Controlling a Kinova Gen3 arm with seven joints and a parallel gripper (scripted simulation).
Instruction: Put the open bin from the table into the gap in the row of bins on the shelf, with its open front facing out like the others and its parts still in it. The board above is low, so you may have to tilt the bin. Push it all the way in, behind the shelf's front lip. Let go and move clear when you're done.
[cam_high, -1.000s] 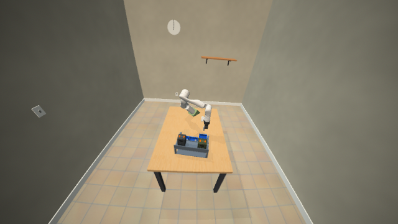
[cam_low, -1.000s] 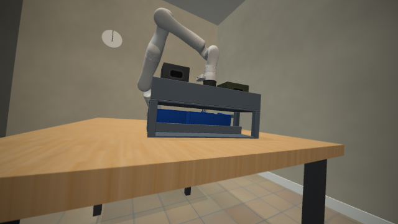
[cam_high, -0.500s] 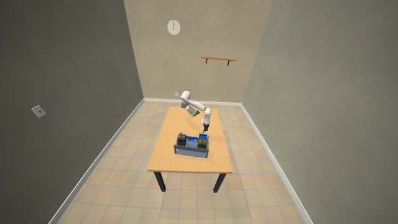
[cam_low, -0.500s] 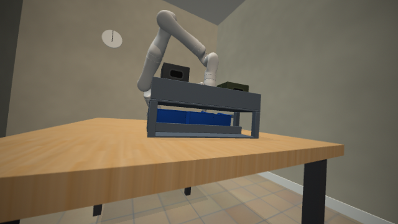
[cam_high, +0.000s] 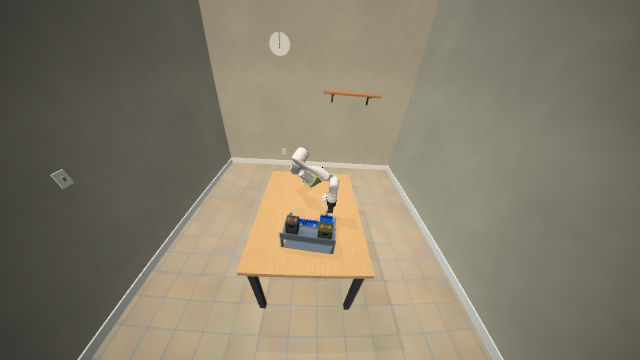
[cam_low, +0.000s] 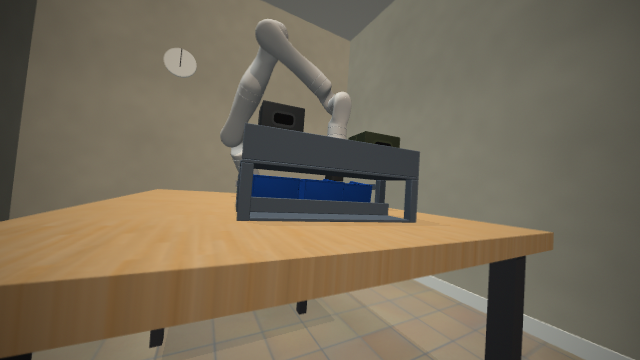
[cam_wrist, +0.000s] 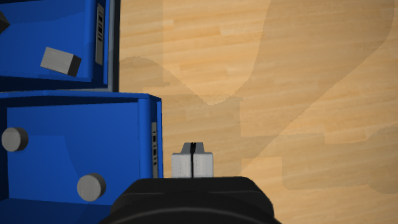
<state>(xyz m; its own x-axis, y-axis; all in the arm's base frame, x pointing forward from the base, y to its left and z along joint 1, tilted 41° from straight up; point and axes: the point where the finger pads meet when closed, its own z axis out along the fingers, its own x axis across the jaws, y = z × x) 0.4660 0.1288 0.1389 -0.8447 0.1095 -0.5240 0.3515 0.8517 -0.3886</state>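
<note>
Wrist view: a blue plastic open bin (cam_high: 326, 219) (cam_low: 357, 192) (cam_wrist: 75, 150), holding two short grey cylinders (cam_wrist: 91, 187) (cam_wrist: 14, 139), is seen at nine o'clock from the black two-finger gripper (cam_high: 330, 212) (cam_low: 334, 177) (cam_wrist: 193, 154). The fingers are pressed together with nothing between them, just beside the bin's labelled end. At ten o'clock, a neighbouring blue plastic bin (cam_wrist: 50, 45) is seen with a grey block (cam_wrist: 60, 61) inside.

This nearer bin is taken to be the one being shelved. It has been brought to the slate-grey shelf (cam_high: 307, 239) (cam_low: 330, 150) (cam_wrist: 116, 45), at the right end of the row, and appears to have been released. Its labelled end, however, is left jutting past the shelf edge and past its neighbour, so the task is judged mostly done but unfinished. Still to be done, it seems: a push towards nine o'clock in the wrist view until the front lip is cleared, then a withdrawal. Whether the bin sits level cannot be told.
</note>
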